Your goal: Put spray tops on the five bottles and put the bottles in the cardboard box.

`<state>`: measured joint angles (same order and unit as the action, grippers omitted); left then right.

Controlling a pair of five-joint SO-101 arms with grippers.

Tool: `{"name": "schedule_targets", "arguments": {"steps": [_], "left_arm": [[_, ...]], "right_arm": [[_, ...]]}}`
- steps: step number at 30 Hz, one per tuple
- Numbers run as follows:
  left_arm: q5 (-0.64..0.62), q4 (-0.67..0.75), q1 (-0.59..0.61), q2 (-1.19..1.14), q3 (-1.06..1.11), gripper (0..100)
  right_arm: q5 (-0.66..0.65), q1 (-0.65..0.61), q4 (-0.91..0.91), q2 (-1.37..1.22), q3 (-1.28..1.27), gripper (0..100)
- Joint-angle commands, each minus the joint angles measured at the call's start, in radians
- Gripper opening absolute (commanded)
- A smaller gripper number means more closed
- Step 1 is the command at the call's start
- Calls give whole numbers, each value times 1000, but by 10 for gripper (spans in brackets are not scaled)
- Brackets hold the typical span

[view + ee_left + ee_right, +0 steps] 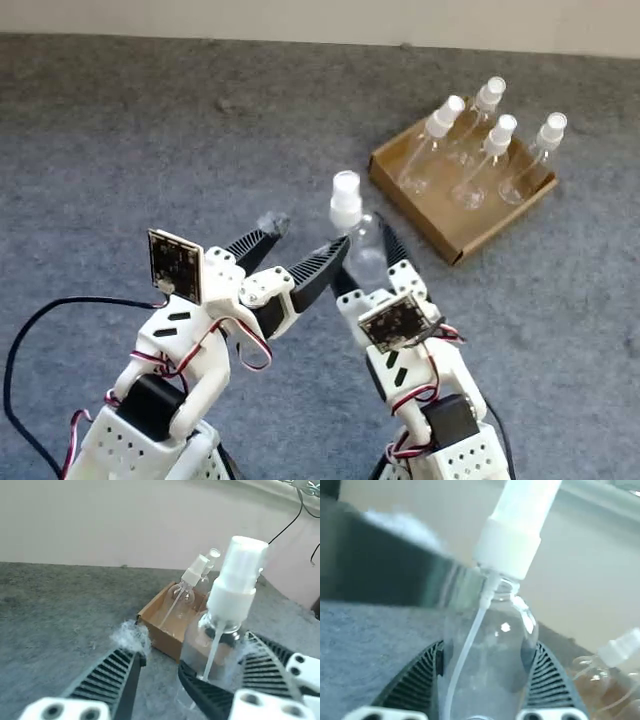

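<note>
A clear bottle (pixel 366 236) with a white spray top (pixel 346 198) is held upright in the air above the grey carpet, and my right gripper (pixel 364 256) is shut on its body. In the right wrist view the bottle (pixel 495 645) sits between both black fingers (pixel 415 685), with the top (pixel 520 530) above and its tube running down inside. My left gripper (pixel 310 236) is open just left of the bottle, nothing between its fingers; one fingertip (pixel 200 690) lies close to the bottle (pixel 210 645). The cardboard box (pixel 470 228) at the back right holds several capped bottles (pixel 440 135).
A tuft of white fluff (pixel 131 636) clings to my left gripper's outer fingertip (pixel 270 228). The box (pixel 157 630) lies a short way beyond the held bottle, its bottles standing side by side. Bare grey carpet (pixel 150 130) spreads to the left and back. A pale wall borders the far edge.
</note>
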<state>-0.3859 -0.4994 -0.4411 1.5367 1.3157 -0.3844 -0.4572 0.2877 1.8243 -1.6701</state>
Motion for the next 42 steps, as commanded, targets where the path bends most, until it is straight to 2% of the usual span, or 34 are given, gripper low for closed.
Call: {"name": "schedule_targets", "arguments": {"steps": [1,7,10,13,16,19,23,29,37,42], "left_arm": [[11,-2,58,10,30,270],[8,-2,139,10,70,270],[5,-2,139,10,108,260],[3,-2,139,10,148,176],[3,0,130,10,177,65],[8,0,48,10,199,2],[9,0,-91,10,242,26],[5,3,-206,10,271,24],[2,153,-229,10,318,24],[2,324,-229,10,387,24]], "right_arm": [[-17,81,-81,15,-160,70],[-6,119,-117,15,-160,67],[130,116,-116,15,-160,67],[242,117,-119,15,-160,67],[258,114,-119,15,-160,67],[258,76,-120,15,-159,67],[252,-5,-120,15,-159,67],[255,-21,-116,15,-143,67],[256,-22,-111,15,-128,67],[258,-39,-111,15,-128,67]]}}
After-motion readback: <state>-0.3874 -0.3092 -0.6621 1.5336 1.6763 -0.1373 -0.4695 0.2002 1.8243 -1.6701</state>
